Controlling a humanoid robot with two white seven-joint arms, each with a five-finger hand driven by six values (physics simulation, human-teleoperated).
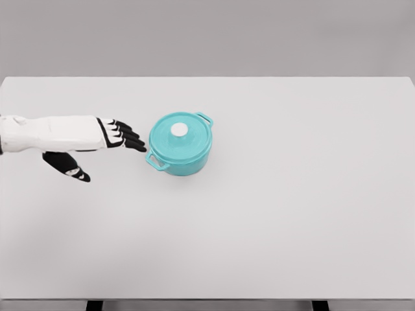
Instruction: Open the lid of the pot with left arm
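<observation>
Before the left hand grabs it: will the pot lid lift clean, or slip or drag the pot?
The lid looks rigid and probably lifts flat. Its only hold is a small white knob, smooth-looking, so a slip seems possible. The teal pot is squat with a wide base, so tipping seems unlikely. The left hand is open beside it.

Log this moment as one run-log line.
stage: approach | left hand: open, left of teal pot, not touching | lid: on, white knob free | right arm: not in view
</observation>
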